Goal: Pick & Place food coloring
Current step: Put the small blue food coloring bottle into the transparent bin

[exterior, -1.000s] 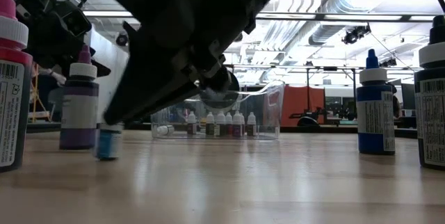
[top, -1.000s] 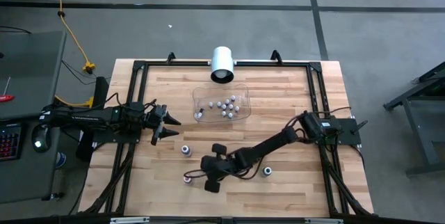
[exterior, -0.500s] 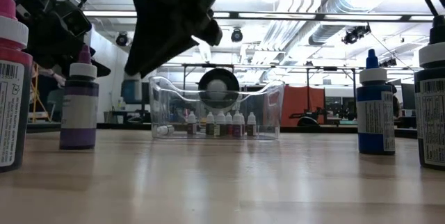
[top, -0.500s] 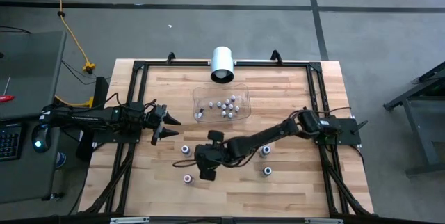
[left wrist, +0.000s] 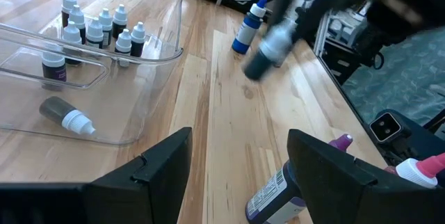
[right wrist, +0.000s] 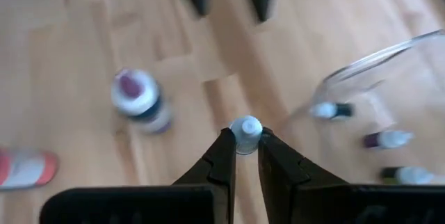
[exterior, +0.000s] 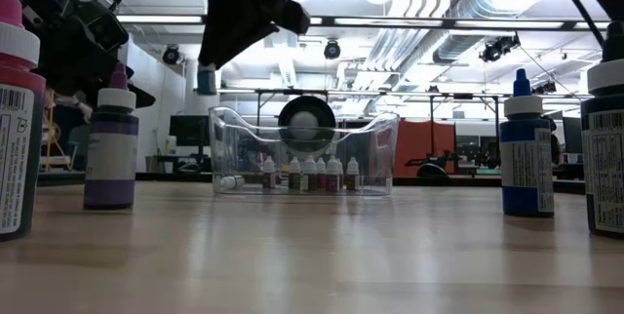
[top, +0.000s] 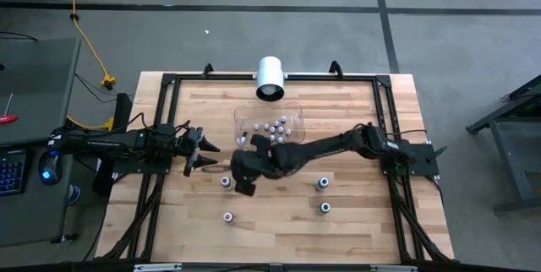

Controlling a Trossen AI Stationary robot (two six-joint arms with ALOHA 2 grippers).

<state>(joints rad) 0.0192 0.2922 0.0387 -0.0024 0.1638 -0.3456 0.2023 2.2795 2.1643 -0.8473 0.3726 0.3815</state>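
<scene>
High view shows the counter (top: 338, 230) with the right arm stretched across it, its hand (top: 245, 173) still moving, just short of the clear tray (top: 239, 120), and in the right wrist view that hand is pinched shut on one food coloring bottle (right wrist: 245, 133), gripping only the cap end, so the body hangs below out of sight. That's my worry: a cap-only pinch lets the bottle swing, and if it comes in low it could clip the tray wall and get knocked loose or shove the tray. The tray already holds a cluster of little bottles (left wrist: 97, 29), so a drop from height could bowl them over; one's already on its side (left wrist: 65, 115). The left hand (top: 199, 151) waits spread open close by, so a wide swing could brush it. A few bottles (top: 226, 182) sit loose on the counter.
</scene>
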